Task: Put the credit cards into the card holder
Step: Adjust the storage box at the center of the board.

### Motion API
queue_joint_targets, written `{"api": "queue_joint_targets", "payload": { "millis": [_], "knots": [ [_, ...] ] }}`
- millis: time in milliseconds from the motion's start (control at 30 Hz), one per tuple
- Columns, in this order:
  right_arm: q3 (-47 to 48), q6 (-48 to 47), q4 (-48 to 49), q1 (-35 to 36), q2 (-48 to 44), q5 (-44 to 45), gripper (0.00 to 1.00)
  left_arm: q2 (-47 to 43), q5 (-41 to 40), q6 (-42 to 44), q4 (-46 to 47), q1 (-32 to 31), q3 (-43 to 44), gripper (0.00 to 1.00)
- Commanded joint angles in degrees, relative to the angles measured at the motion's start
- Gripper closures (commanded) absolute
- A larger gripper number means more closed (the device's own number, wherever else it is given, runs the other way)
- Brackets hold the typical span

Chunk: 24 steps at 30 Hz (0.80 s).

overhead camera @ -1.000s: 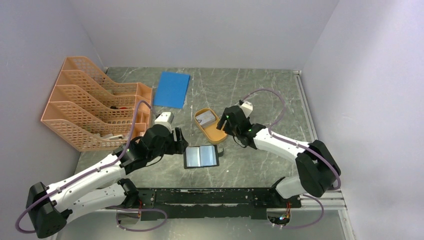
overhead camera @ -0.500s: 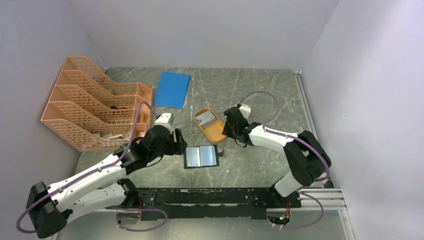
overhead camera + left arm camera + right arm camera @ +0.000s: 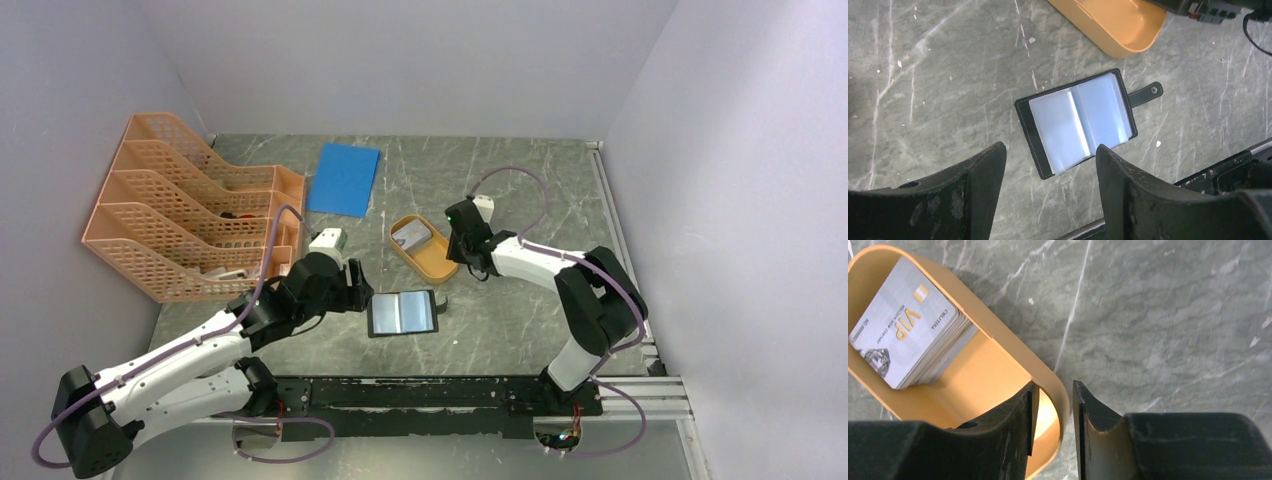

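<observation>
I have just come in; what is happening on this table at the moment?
Two robot arms are set to put credit cards into a card holder. The credit cards lie stacked in an orange dish. The right hand straddles the dish's wall, one finger inside and one outside; whether it pinches the wall I cannot tell. The card holder lies open on the table, and the left hand hovers open above it, holding nothing.

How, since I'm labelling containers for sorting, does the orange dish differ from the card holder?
The orange dish is oval and walled; the card holder is black, flat, lying open. The dish holds the stacked credit cards; the holder's clear pockets show none. Both rest on the table.
</observation>
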Motion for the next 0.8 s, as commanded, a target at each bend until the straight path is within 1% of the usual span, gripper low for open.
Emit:
{"api": "queue_joint_targets", "payload": {
  "millis": [0, 333, 500, 567, 633, 667, 700, 767],
  "knots": [
    [3.54, -5.38, -0.94, -1.3, 2.6, 3.66, 0.66, -0.97, 1.03, 0.63, 1.23, 0.41, -1.05, 0.3],
    [9.91, -11.61, -2.0, -2.69, 8.64, 6.33, 0.66, -0.53, 2.36, 0.55, 1.69, 0.41, -1.53, 0.3],
    [11.39, -13.36, -1.97, -2.93, 8.32, 7.26, 0.62, -0.72, 3.36, 0.69, 1.99, 0.42, -1.55, 0.29],
    [11.93, -13.13, -2.53, -2.94, 7.23, 7.29, 0.56, -1.01, 3.92, 1.05, 2.18, 0.43, -1.35, 0.29],
    [12.25, -12.41, -3.33, -2.93, 5.1, 6.9, 0.44, -1.34, 4.76, 1.83, 2.37, 0.45, -0.87, 0.29],
    [12.46, -11.74, -3.89, -2.94, 3.8, 6.79, 0.41, -1.56, 5.24, 2.29, 2.48, 0.42, -0.51, 0.28],
    [12.72, -11.04, -4.82, -2.9, 2.12, 6.73, 0.35, -1.94, 5.56, 2.69, 2.56, 0.42, -0.14, 0.28],
    [12.63, -9.69, -6.3, -2.59, -2.5, 6.53, 0.32, -2.67, 5.73, 3.56, 2.34, 0.44, 0.91, 0.26]
  ]
}}
